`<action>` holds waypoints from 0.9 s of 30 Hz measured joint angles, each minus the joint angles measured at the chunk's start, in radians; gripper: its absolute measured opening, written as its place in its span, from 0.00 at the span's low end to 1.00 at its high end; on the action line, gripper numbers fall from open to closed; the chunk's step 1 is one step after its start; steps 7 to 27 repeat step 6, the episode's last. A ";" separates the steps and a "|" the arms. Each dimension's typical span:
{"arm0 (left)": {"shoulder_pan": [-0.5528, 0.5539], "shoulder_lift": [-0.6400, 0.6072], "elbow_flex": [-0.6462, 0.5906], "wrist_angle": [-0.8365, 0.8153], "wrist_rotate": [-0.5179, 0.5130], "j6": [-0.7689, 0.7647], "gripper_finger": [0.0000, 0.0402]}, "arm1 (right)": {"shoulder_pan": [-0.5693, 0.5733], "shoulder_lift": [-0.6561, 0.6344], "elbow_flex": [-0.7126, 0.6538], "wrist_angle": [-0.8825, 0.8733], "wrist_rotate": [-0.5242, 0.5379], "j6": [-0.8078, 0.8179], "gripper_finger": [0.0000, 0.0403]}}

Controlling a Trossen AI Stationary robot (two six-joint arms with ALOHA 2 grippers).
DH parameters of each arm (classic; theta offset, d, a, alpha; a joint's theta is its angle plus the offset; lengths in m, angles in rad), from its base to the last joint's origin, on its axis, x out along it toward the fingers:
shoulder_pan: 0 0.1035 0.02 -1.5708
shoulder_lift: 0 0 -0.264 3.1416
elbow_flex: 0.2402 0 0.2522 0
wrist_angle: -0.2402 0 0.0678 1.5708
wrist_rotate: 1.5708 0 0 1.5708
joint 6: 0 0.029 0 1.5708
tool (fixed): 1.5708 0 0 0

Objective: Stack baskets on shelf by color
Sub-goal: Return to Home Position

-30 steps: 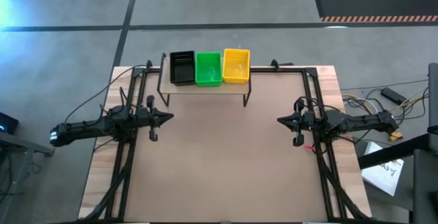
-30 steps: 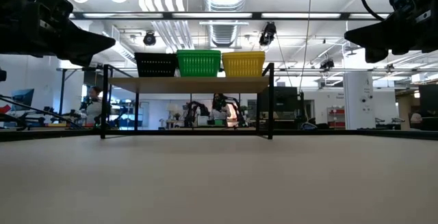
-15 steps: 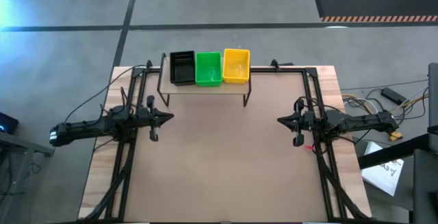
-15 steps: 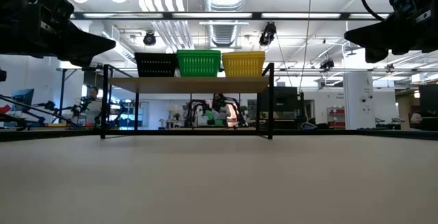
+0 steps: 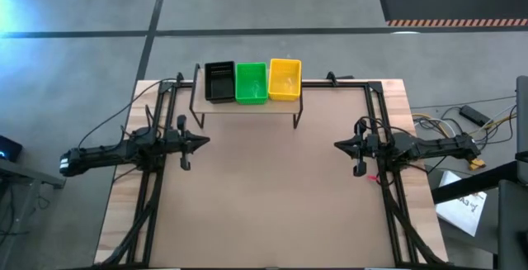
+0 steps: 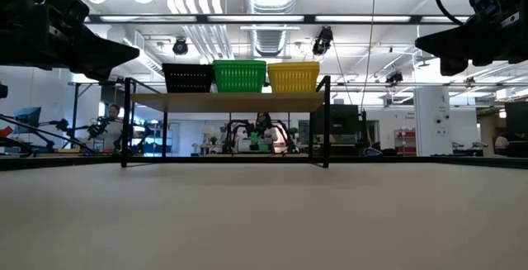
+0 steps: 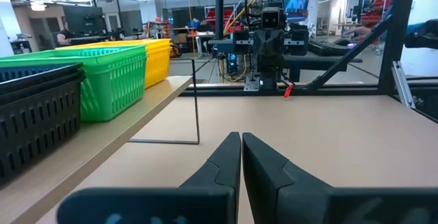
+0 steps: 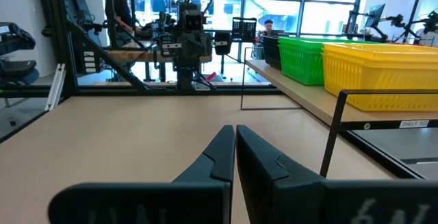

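Baskets (image 5: 252, 82) on shelf (image 5: 247, 108), left hand (image 5: 203, 142), right hand (image 5: 338, 145)

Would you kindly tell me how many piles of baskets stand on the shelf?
3: a black pile at the left end of the shelf, a green pile in the middle, a yellow pile at the right end. Baskets nested inside each may be hidden.

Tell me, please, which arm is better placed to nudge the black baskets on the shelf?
Left. The black baskets stand at the shelf's left end, on the left gripper's side; the right gripper sits across the table, nearer the yellow baskets. Both are shut, empty.
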 joint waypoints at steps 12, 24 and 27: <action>0.000 0.009 0.000 0.000 0.000 0.000 0.00 | 0.000 0.000 0.000 0.000 0.000 0.000 0.02; 0.000 0.009 0.000 0.000 0.000 0.000 0.00 | 0.000 0.000 0.000 0.000 0.000 0.000 0.02; 0.000 0.009 0.000 0.000 0.000 0.000 0.00 | 0.000 0.000 0.000 0.000 0.000 0.000 0.02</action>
